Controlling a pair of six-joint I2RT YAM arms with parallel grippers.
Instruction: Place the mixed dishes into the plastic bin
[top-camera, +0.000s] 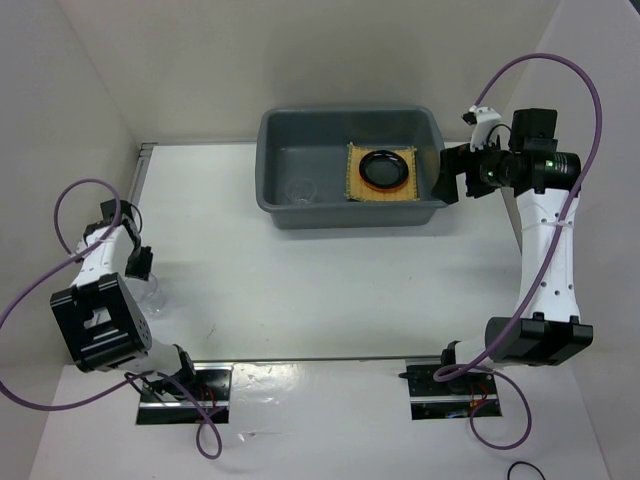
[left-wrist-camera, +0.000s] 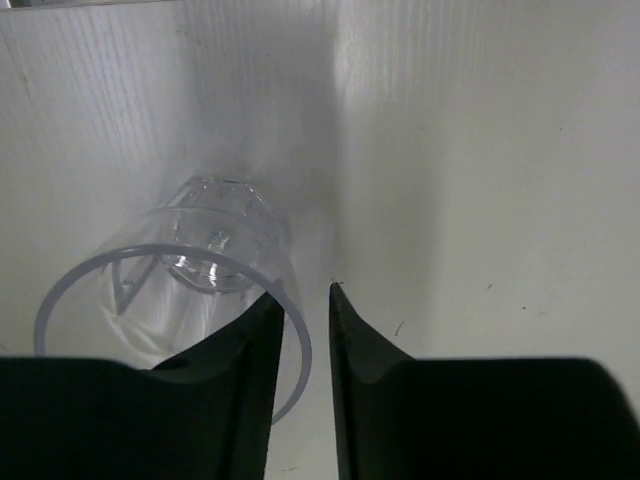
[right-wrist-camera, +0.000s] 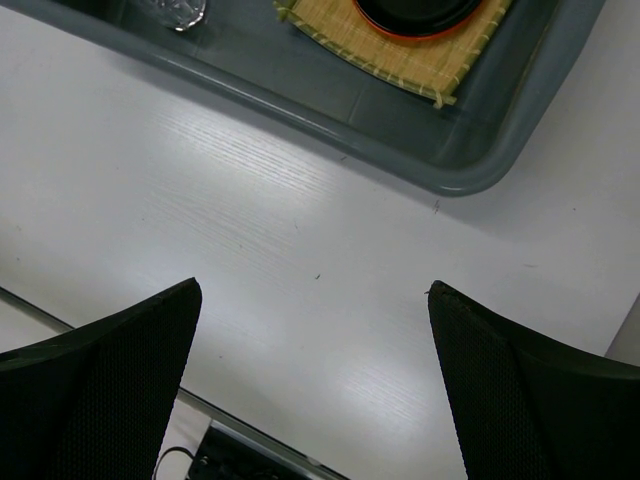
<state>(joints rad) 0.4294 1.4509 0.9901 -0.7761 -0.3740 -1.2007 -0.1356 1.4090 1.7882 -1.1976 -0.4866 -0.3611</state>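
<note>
The left hand (left-wrist-camera: 303, 290) is straddling the clear cup (left-wrist-camera: 170, 280) rim on the tabletop (top-camera: 330, 290) at 8 o'clock; I cannot tell whether it is clenching. The right hand (right-wrist-camera: 312, 285) is hanging released at the 3 o'clock side of the bin (top-camera: 270, 160), which is holding the mat (top-camera: 402, 190), the black plate (top-camera: 383, 167) and 1 more cup (top-camera: 302, 190).

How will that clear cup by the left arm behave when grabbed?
The clear plastic cup looks thin-walled, so it is probably very light and may flex if squeezed. Its glossy wall might slip in the left gripper straddling it. A sideways nudge could tip it.
</note>
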